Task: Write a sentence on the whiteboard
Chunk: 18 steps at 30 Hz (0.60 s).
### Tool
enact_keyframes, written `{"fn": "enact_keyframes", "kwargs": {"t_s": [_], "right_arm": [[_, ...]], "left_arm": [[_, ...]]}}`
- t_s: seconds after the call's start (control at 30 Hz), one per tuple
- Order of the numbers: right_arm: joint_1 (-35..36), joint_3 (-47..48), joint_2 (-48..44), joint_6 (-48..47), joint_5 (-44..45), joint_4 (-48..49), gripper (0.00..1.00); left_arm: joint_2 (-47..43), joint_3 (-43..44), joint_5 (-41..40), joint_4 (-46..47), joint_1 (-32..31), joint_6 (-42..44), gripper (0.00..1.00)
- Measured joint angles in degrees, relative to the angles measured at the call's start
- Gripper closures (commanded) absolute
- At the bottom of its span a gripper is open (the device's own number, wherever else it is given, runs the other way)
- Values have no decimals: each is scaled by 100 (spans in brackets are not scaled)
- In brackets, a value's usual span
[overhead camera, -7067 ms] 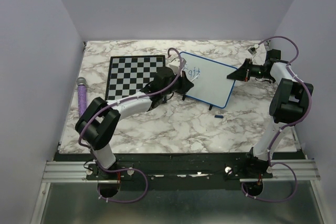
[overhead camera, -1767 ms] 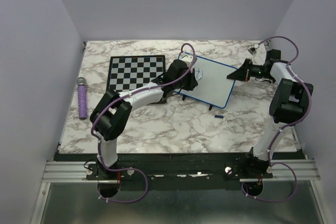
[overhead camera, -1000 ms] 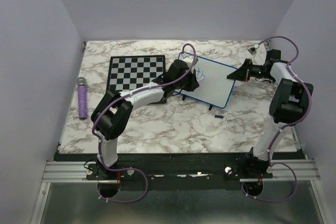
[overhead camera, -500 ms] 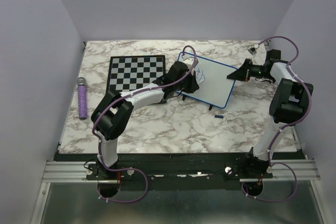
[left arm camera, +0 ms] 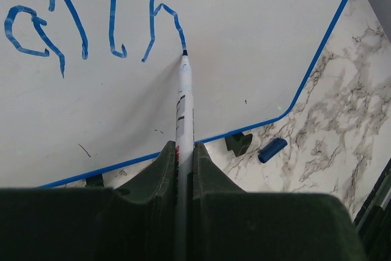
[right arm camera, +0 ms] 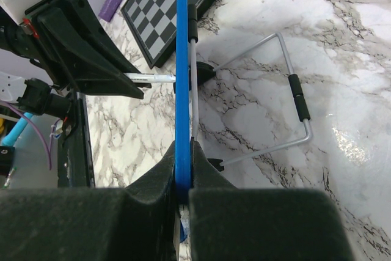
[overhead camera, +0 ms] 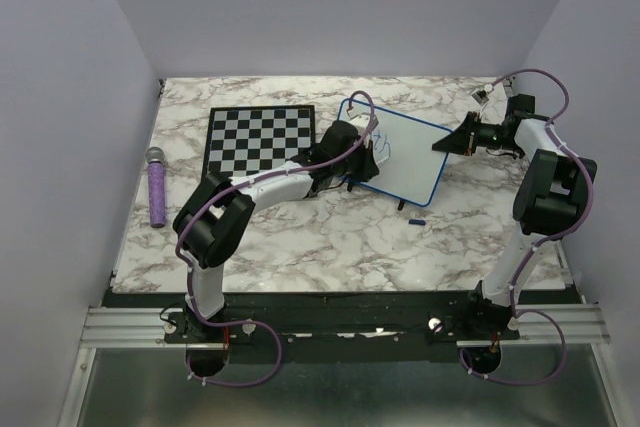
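Note:
The whiteboard (overhead camera: pixel 410 157), white with a blue frame, stands tilted at the back middle of the table. My left gripper (overhead camera: pixel 362 159) is shut on a white marker (left arm camera: pixel 184 105); its tip touches the board at the end of the letter "h". The blue sentence (left arm camera: pixel 85 13) reads "aith" in the left wrist view; its first letter is cut off. My right gripper (overhead camera: pixel 443 144) is shut on the board's blue right edge (right arm camera: pixel 182 71). The board's wire stand (right arm camera: pixel 287 102) shows behind it.
A black-and-white chessboard (overhead camera: pixel 258 142) lies left of the whiteboard. A purple cylinder (overhead camera: pixel 157 187) lies at the far left. A blue marker cap (overhead camera: pixel 418 219) lies on the marble table (overhead camera: pixel 330 237) in front of the whiteboard; it also shows in the left wrist view (left arm camera: pixel 272 150).
My left gripper has moved rightward across the board with the marker, adding letters to the word. The right gripper has kept its hold on the board's edge.

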Motion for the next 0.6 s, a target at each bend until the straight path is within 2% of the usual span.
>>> {"fn": "enact_keyframes", "kwargs": {"t_s": [0.6], "right_arm": [[0, 9, 0, -4, 0, -2, 99]], "left_arm": [[-192, -83, 83, 28, -13, -48, 100]]}}
